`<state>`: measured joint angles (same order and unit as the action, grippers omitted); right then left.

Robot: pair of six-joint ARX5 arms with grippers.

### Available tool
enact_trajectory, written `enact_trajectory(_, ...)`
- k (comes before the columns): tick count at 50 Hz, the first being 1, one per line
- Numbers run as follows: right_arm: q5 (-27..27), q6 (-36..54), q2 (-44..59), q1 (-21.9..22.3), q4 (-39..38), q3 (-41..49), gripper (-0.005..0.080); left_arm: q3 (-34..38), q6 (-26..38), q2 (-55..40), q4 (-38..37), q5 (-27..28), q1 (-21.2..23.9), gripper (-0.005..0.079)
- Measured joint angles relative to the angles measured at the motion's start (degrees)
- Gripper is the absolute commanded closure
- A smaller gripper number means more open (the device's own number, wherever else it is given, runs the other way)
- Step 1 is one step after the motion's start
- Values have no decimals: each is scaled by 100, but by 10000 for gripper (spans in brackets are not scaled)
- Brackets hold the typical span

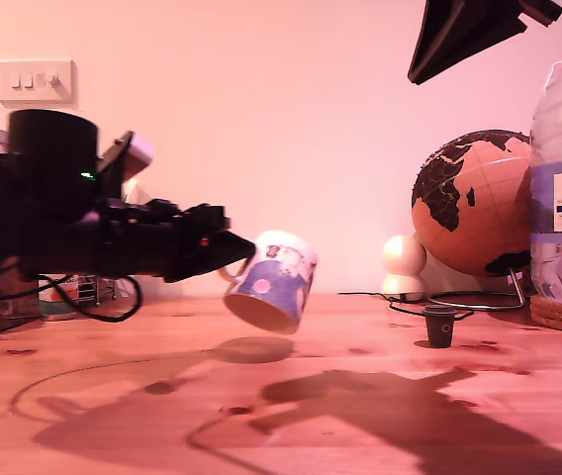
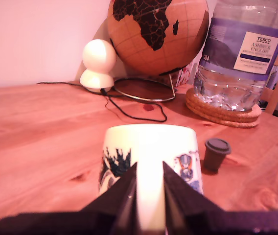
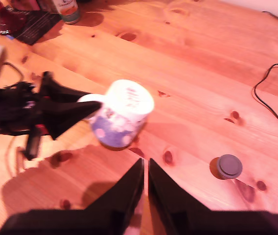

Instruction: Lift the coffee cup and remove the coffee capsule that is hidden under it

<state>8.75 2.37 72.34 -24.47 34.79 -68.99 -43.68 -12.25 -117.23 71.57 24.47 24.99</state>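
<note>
My first gripper point(image 1: 230, 252) clamped the glossy ceramic coffee cup point(image 1: 273, 281), tilted, airborne over grainy wood table point(image 1: 360, 416), tapered dark coffee capsule point(image 1: 439, 326) exposed, my second gripper point(image 3: 145, 169) seemingly closed, empty.

Exterior view: sat low at table height, faced the wall, close to my first gripper point(image 1: 246, 259).
First wrist view: looked level along its jaws.
Second wrist view: looked down from high above.
Shared: the cream cartoon-print ceramic mug point(image 1: 273, 282) and the small dark tapered capsule point(image 3: 229, 166).

The cream coffee cup point(image 1: 273, 281) with a blue-purple band is held tilted above the table. The dark coffee capsule point(image 1: 439, 326) stands exposed at its 4 o'clock in the exterior view.
</note>
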Motion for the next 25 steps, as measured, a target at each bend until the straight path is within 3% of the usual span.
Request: enact_trajectory(25, 118, -83, -2, 0, 2, 0, 763, -24, 48, -190, -42, -26, 9, 764)
